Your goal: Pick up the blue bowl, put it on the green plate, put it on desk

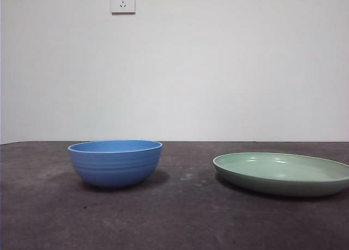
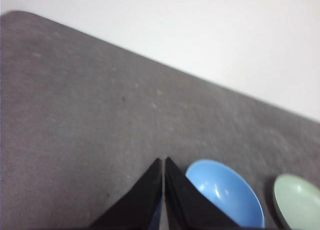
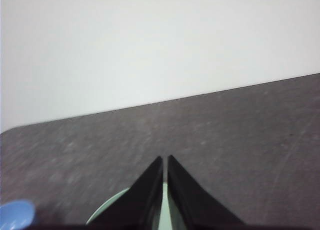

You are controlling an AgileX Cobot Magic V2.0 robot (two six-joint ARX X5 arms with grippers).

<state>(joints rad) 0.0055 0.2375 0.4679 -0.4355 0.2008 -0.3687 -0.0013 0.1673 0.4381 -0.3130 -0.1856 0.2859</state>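
— So, what's laid out for you?

— Largest first: the desk, dark and scuffed. On it the green plate lies towards the right edge, and the blue bowl stands upright left of the middle, well apart from the plate. Nothing sits in either.

— And your grippers?

— Both hang above the desk, holding nothing. My left gripper has its jaws together, with the bowl just beside them in its wrist view. My right gripper is likewise closed, over the plate.

— How do you take the bowl well?

— I'd judge the left is the one to use. Spread the jaws first, come down over the near rim with one jaw inside and one outside, pinch the wall firmly, then lift level so the bowl clears the plate's raised rim.
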